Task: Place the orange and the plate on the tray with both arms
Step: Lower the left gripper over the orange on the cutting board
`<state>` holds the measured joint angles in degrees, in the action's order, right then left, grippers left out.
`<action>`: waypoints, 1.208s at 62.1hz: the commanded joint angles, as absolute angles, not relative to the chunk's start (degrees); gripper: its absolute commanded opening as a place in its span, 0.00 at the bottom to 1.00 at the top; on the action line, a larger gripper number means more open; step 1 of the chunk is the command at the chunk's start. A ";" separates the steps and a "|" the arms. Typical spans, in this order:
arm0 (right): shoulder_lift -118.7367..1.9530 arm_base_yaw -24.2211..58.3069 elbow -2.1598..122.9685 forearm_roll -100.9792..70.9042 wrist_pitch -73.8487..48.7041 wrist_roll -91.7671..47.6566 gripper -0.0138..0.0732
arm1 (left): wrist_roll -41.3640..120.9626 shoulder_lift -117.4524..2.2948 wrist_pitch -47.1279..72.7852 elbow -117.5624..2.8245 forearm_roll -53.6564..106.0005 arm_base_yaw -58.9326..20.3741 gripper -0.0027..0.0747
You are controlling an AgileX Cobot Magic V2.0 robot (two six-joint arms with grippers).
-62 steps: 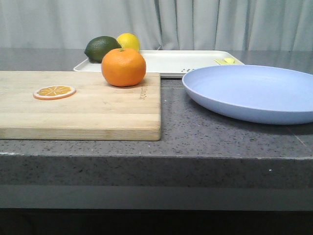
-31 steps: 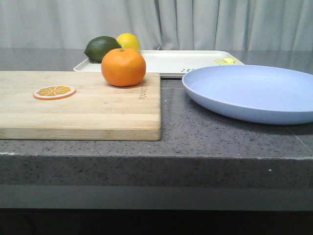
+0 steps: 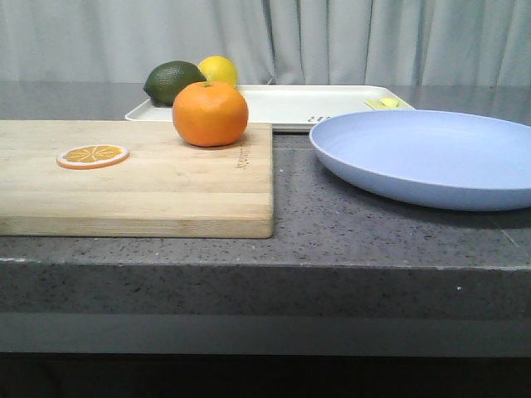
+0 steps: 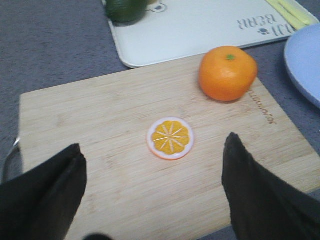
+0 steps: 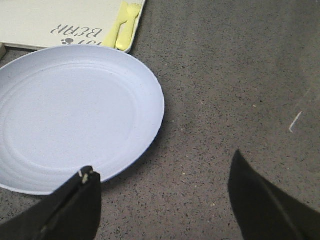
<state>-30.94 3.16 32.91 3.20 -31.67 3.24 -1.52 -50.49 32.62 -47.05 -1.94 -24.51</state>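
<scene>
Between the earlier front views and the present one, nothing is seen to have moved: the orange point(image 3: 210, 114), the plate point(image 3: 431, 156) and the tray point(image 3: 290, 105) lie exactly as before. No arm is seen in the front view. The task is therefore judged to be at its very start, with neither thing yet lifted.

The orange is seen resting on the far right corner of the board point(image 3: 133, 178), just in front of the tray's near rim and well apart from the slice point(image 3: 92, 155). The plate is set flat on the counter point(image 3: 332, 232), to the right of the board, its far edge close to the tray. On the tray, a lime point(image 3: 173, 82) and a lemon point(image 3: 217, 70) are seen at the far left corner and two small yellow utensils point(image 3: 383, 103) near the right end; the middle is left bare.

In the left wrist view, the left gripper point(image 4: 152, 185) is held above the board with its fingers spread wide and nothing between them; the orange lies ahead of it. In the right wrist view, the right gripper point(image 5: 162, 197) is likewise spread wide and empty, poised over the counter beside the plate's near rim.

Since nothing has shifted, both approaches are judged to be still outstanding.
</scene>
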 commanded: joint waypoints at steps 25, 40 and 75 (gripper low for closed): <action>-31.50 3.35 34.84 3.22 -27.94 2.51 0.78 | -1.45 -76.08 28.61 -67.54 -3.33 -33.38 0.81; -31.50 3.36 34.83 3.22 -27.99 2.51 0.78 | -1.45 -87.02 31.56 -76.74 -3.33 -33.38 0.87; -31.50 3.36 34.65 3.22 -27.96 2.51 0.78 | -1.45 -99.61 32.30 -84.27 -3.20 -33.38 0.86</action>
<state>-30.94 3.29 32.91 3.06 -31.67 3.24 -1.52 -101.94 35.24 -82.27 -3.15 -32.97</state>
